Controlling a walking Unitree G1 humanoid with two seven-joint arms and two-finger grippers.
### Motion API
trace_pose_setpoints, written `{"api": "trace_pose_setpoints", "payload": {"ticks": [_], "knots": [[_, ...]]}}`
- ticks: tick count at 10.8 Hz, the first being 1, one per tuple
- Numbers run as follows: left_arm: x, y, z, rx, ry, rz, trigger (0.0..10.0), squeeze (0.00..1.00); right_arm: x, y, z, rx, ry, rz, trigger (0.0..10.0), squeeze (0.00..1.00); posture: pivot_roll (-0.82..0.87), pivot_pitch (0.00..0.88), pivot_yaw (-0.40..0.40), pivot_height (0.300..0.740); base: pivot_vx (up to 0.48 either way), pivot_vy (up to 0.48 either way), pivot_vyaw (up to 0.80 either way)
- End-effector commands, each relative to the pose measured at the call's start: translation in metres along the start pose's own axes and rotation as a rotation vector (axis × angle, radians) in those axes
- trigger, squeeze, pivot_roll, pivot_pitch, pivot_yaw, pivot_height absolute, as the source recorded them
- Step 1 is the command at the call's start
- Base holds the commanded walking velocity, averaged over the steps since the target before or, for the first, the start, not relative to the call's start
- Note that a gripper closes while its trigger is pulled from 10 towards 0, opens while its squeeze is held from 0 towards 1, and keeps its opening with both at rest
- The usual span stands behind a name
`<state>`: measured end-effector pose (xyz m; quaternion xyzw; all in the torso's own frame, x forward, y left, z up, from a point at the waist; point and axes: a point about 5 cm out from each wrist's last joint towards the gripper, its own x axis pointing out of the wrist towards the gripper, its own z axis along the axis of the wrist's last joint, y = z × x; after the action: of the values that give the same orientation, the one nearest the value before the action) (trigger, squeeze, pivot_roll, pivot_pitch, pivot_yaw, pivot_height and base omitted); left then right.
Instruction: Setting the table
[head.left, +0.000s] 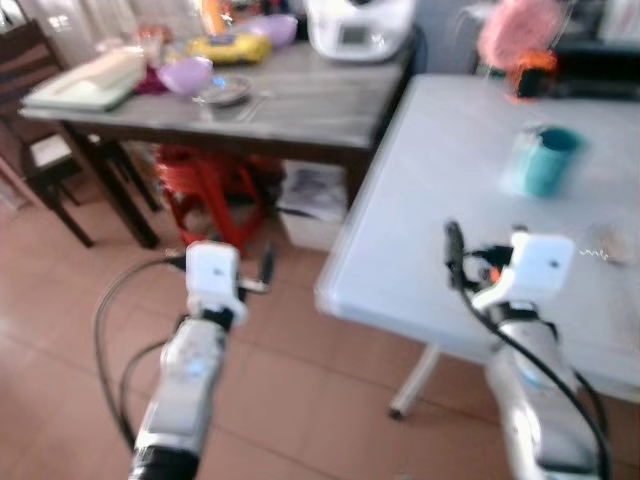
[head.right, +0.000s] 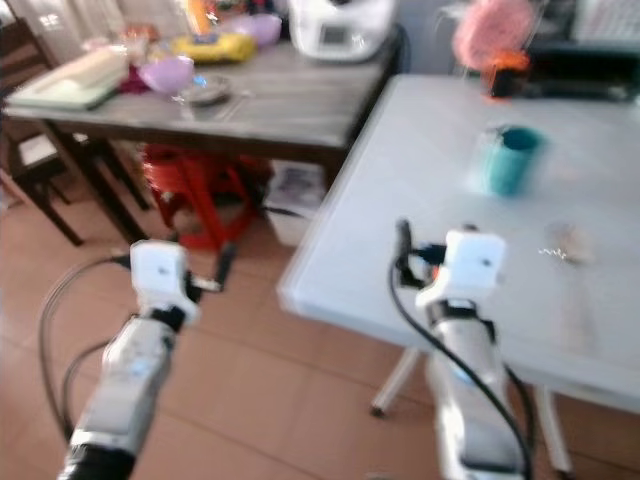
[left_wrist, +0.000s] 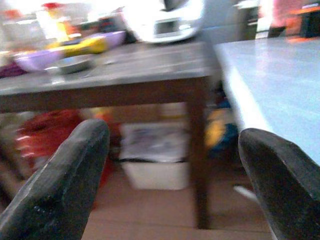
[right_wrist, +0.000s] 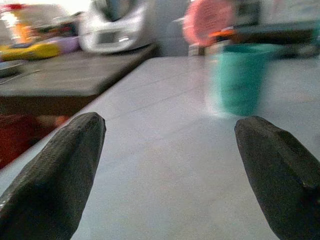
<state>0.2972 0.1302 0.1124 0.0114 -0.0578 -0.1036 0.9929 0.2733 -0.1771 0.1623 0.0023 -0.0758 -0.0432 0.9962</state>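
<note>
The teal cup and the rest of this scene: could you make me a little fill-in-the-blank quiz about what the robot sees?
1. The teal cup stands on the ____ table.
2. The purple bowl sits on the ____ wooden table.
3. Under the wooden table stands a ____ stool.
4. The right hand hovers over the white table with its fingers ____; the left hand is over the floor.

Missing words: white; dark; red; open

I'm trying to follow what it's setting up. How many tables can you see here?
2. A dark wooden table stands further back on the left, crowded with bowls. A pale table stands on the right, holding a teal cup.
</note>
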Motion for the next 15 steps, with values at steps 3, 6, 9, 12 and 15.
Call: {"api": "trace_pose_setpoints", "payload": {"ticks": [3,6,9,12,15], "knots": [[-0.003,0.004,-0.001,0.028,0.009,-0.005,10.0,0.00,-0.001,0.004,0.001,0.010,-0.002,0.002,10.0,0.00,-0.13,0.097,0.121,0.740,0.000,-0.208,-0.48],[-0.004,0.002,-0.001,0.018,0.009,-0.012,10.0,0.00,-0.001,0.005,0.001,0.010,-0.002,0.006,10.0,0.00,-0.13,0.097,0.124,0.740,0.000,0.000,0.00],[-0.005,-0.001,-0.003,0.012,0.018,-0.028,10.0,0.00,-0.002,0.004,0.000,0.003,0.000,-0.002,10.0,0.00,-0.13,0.099,0.126,0.740,0.000,0.000,0.00],[-0.017,-0.008,-0.017,-0.049,0.081,-0.243,10.0,0.00,0.000,-0.013,-0.008,0.056,0.064,-0.110,10.0,0.00,-0.13,0.111,0.135,0.740,0.000,0.000,0.00],[-0.029,-0.010,-0.025,-0.020,0.134,-0.403,10.0,0.00,0.015,-0.012,-0.012,0.105,0.132,-0.108,10.0,0.00,-0.14,0.135,0.143,0.740,0.000,0.000,0.00]]}}
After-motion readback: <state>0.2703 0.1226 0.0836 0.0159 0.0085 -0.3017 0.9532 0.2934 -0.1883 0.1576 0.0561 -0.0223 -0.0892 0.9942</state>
